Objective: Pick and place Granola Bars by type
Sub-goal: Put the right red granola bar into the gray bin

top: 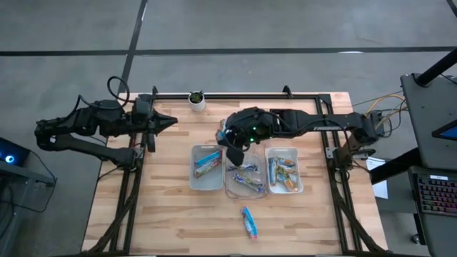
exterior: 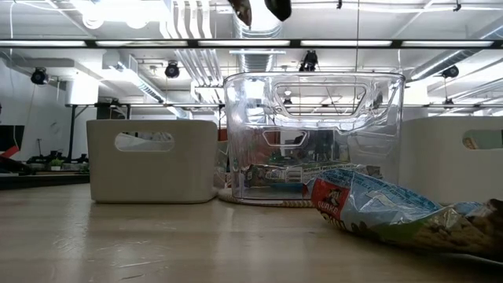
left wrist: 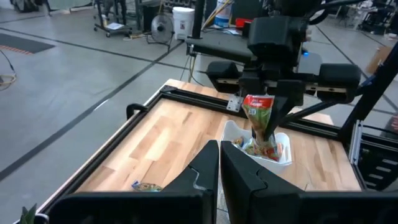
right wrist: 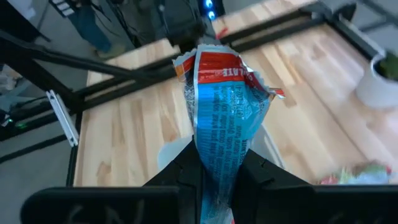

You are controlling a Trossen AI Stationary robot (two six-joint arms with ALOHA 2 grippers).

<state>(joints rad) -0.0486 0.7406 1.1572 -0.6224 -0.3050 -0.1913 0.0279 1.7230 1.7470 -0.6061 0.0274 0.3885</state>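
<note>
My right gripper [top: 232, 141] is over the far ends of the left tray [top: 207, 170] and the clear middle tray [top: 245, 182]. It is shut on a granola bar [right wrist: 217, 106] in a blue wrapper with a red end. From the left wrist view this granola bar [left wrist: 258, 118] shows at the right gripper, above a white tray. More bars lie in all three trays. One blue bar [top: 248, 221] lies flat on the table near the near edge, and the same bar [exterior: 393, 208] fills the low view's foreground. My left gripper [top: 171, 123] waits shut at the table's left edge. My right gripper pinches the bar between its two fingers at one end of the wrapper [right wrist: 217, 149]. The rest of the bar reaches out past the fingertips, ending in the crimped red end [right wrist: 214, 65]. The bar is lifted clear, well above the trays.
A small white pot with a green plant [top: 196, 101] stands at the table's far edge. The right tray [top: 283, 170] holds green-tan bars. Bare wood lies to the left of the trays and along the near edge. A black frame runs around the table.
</note>
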